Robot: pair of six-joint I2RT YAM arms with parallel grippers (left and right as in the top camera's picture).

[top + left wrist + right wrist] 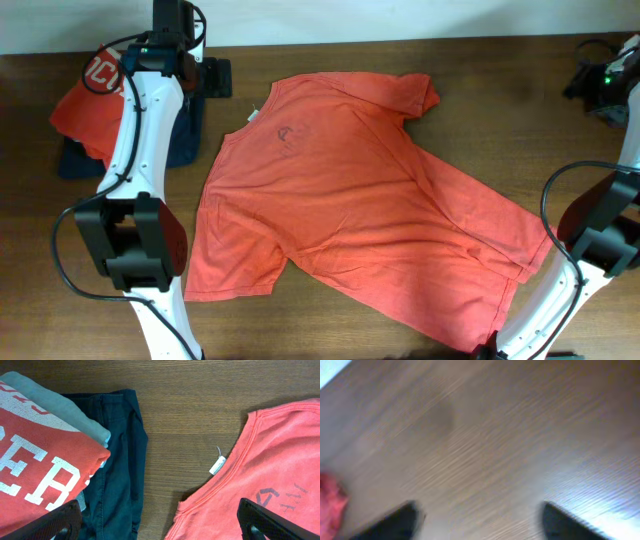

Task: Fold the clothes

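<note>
Left fingers [55, 522]: being seen closest, at the two lower corners of the left wrist frame; being held spread wide, released, nothing being gripped.
Left gripper [159, 510]: being hung above the table [200, 415], over the bare wood strip between the folded pile [85, 110] and the collar [225, 477].
T-shirt [370, 200]: being shown spread flat across the centre of the overhead frame; collar being pointed toward the upper left, hem toward the lower right; one sleeve being laid at lower left, the other at upper centre; hem corner at lower right being rumpled.
Collar detail: white tag [217, 466] being turned outward onto the wood; dark print [267, 496] being shown just inside the neck.
Folded pile: being kept at upper left of the overhead frame, apart from the T-shirt, partly being hidden by the left arm [140, 150].
Pile layers: red garment [40, 475] with white block letters on top, teal garment [65, 407] under it, navy garment [117, 460] at the bottom.
Right gripper [480, 517]: being seen in a blurred frame; fingers being held apart at the bottom edge, only wood between them, nothing being grasped.
Red cloth [330, 500]: being glimpsed at the lower left edge of the right wrist frame, clear of the fingers; which part cannot be told.
Right arm [600, 240]: being stood at lower right of the overhead frame, just beside the hem.
</note>
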